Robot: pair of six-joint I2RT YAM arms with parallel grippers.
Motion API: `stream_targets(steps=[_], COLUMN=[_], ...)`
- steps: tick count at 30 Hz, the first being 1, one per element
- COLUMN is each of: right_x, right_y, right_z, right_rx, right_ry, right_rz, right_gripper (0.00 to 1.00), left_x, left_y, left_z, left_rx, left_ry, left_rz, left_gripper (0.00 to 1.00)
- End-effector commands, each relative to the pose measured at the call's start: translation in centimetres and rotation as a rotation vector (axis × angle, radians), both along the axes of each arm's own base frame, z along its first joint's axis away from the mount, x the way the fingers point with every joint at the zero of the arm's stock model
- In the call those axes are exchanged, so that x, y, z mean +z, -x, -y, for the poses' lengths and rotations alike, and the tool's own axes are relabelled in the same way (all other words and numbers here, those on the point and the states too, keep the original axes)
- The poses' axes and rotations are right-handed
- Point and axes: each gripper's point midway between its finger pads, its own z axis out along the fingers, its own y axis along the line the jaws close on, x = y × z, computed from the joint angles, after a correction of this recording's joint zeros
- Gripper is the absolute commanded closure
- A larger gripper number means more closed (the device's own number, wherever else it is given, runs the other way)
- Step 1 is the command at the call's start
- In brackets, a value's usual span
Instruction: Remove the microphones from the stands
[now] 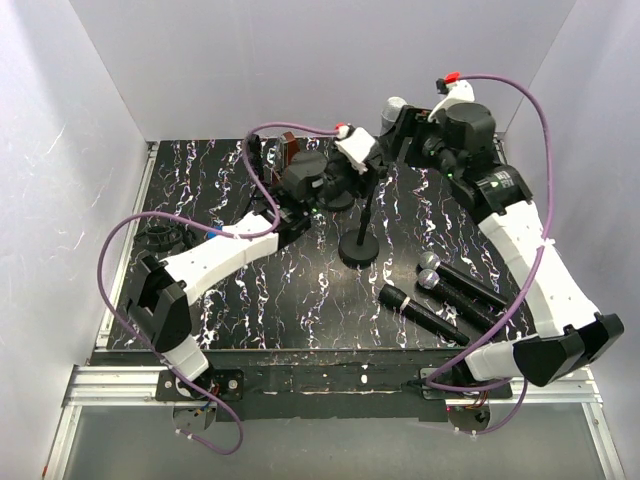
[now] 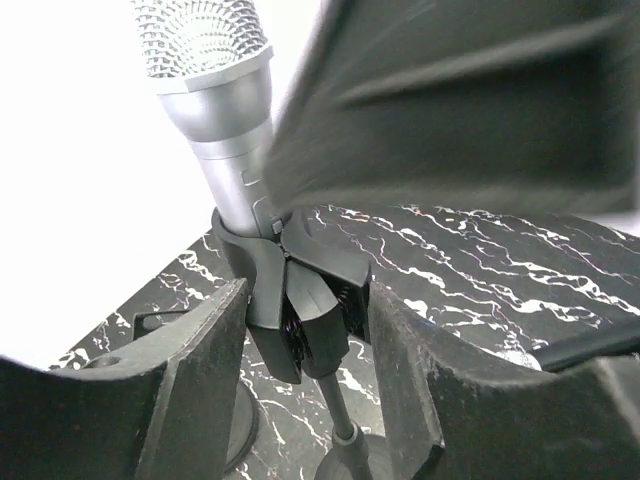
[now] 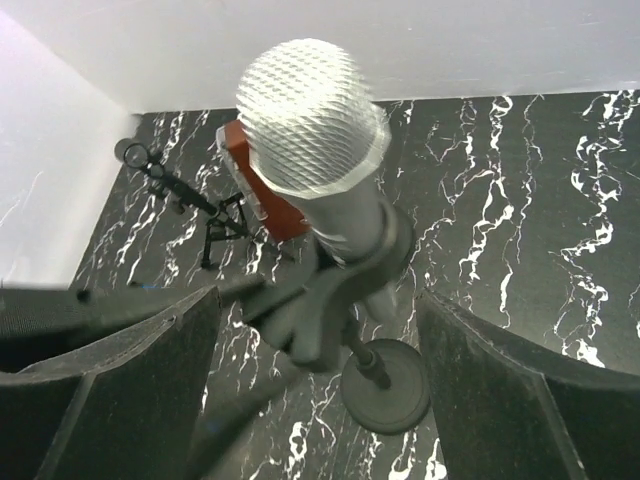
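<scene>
A silver microphone [image 1: 391, 110] sits upright in the black clip [image 2: 300, 300] of a black stand with a round base [image 1: 358, 250]. In the left wrist view the microphone [image 2: 215, 110] rises out of the clip. My left gripper [image 2: 308, 290] has its fingers against both sides of the clip, just under the microphone. It shows in the top view [image 1: 360, 165] too. My right gripper [image 3: 320, 300] is wide open around the microphone [image 3: 312, 120], with a gap on each side. It sits at the top right of the stand [image 1: 402, 128].
Three dark microphones [image 1: 450, 290] lie on the black marbled table [image 1: 300, 300] at the front right. A second round stand base [image 1: 335, 197] and a red-brown box [image 1: 290, 150] are behind the left arm. A small tripod [image 3: 205, 215] stands at the far left.
</scene>
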Motion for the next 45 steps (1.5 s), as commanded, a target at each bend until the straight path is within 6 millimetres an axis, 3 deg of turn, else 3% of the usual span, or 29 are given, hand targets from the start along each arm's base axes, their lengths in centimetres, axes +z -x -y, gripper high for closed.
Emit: stream_targets(steps=[1, 6, 12, 20, 26, 30, 33, 36, 39, 42, 44, 45], right_x=[1.8, 2.0, 1.6, 2.0, 3.3, 4.6, 4.6, 4.4, 3.8, 4.6, 5.9, 6.4], right_y=[2.3, 5.5, 6.6, 3.9, 1.2, -0.5, -0.5, -0.4, -0.1, -0.1, -0.6, -0.7], right_z=[0.1, -0.7, -1.5, -1.9, -1.7, -2.7, -3.5, -4.3, -5.2, -5.4, -5.4, -5.7], right_rx=[0.204, 0.526, 0.679, 0.689, 0.675, 0.709, 0.777, 0.835, 0.903, 0.891, 0.819, 0.78], right_ry=[-0.045, -0.025, 0.036, 0.106, 0.249, 0.266, 0.279, 0.269, 0.222, 0.171, 0.127, 0.108], right_rz=[0.01, 0.096, 0.259, 0.336, 0.517, 0.609, 0.66, 0.709, 0.706, 0.71, 0.695, 0.688], right_gripper=[0.14, 0.09, 0.08, 0.11, 0.09, 0.11, 0.16, 0.26, 0.42, 0.62, 0.98, 0.99], left_x=[-1.3, -0.6, -1.0, -0.1, -0.1, -0.2, -0.5, -0.8, -1.4, -1.6, -0.6, -0.1], left_y=[1.3, 2.9, 3.6, 3.8, 3.8, 3.4, 3.2, 2.9, 1.9, 0.2, -0.4, -0.3], left_z=[-2.4, -4.6, -5.0, -4.7, -5.3, -5.6, -5.8, -5.8, -6.0, -6.3, -6.4, -6.6], left_rx=[-0.168, -0.381, -0.461, -0.489, -0.484, -0.499, -0.522, -0.54, -0.505, -0.428, -0.398, -0.394], left_ry=[-0.016, -0.014, -0.023, -0.024, -0.032, -0.034, -0.047, -0.081, -0.128, -0.172, -0.197, -0.206], left_rz=[-0.1, -0.126, -0.12, -0.094, -0.106, -0.138, -0.174, -0.188, -0.197, -0.204, -0.186, -0.176], left_gripper=[1.0, 1.0, 1.0, 1.0, 1.0, 1.0, 1.0, 1.0, 1.0, 0.97, 0.53, 0.43])
